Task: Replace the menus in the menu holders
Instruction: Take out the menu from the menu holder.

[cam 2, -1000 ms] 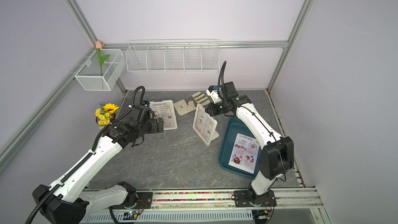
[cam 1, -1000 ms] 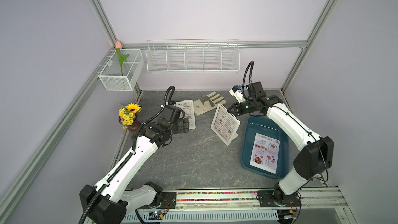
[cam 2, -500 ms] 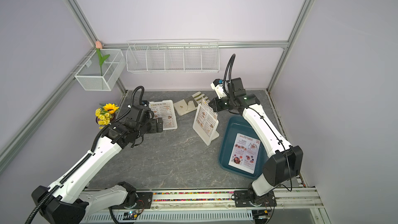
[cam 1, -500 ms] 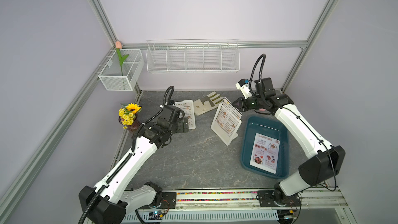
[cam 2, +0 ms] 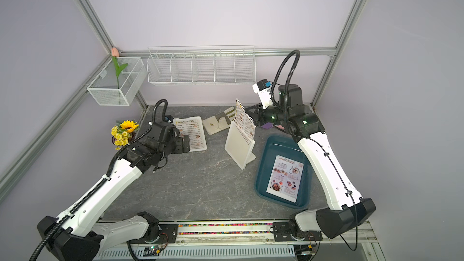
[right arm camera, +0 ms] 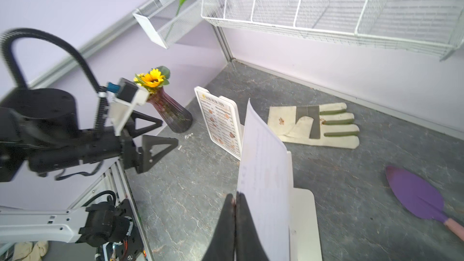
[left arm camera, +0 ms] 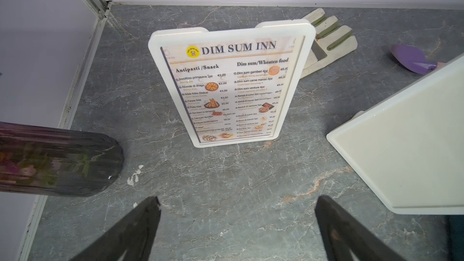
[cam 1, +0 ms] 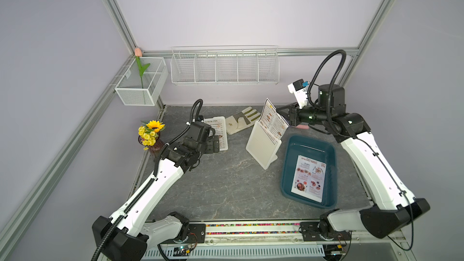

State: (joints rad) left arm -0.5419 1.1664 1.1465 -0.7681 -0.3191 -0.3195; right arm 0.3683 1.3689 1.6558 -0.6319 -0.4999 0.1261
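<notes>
And there was the right gripper, black fingers pressed tight together on the right-hand edge of a thin paper menu sheet headed DIM SUM INN. The sheet stood tall and tilted, most of it clear above the top of a white plastic menu holder with rounded corners, its lower edge down against the frame; whether it sat in the slot, I could not tell. That holder stood upright in the middle of the grey marbled tabletop, plain white side turned left, just left of the dark teal plastic tray. Flat in the tray lay a paper menu sheet with a red heading and small food photos. Over on the left, the left gripper was spread wide with nothing between its fingers, hovering well above the table on the near side of the second white plastic menu holder. That one leaned back on its foot with a printed DIM SUM INN menu behind its clear front. Beyond it, to the far right, a cream work glove with olive-green stripes lay flat on the table, and a purple plastic scoop with a pink handle lay further right again. A ribbed dark purple glass vase of yellow flowers stood at the table's left edge, left of the second holder.
</notes>
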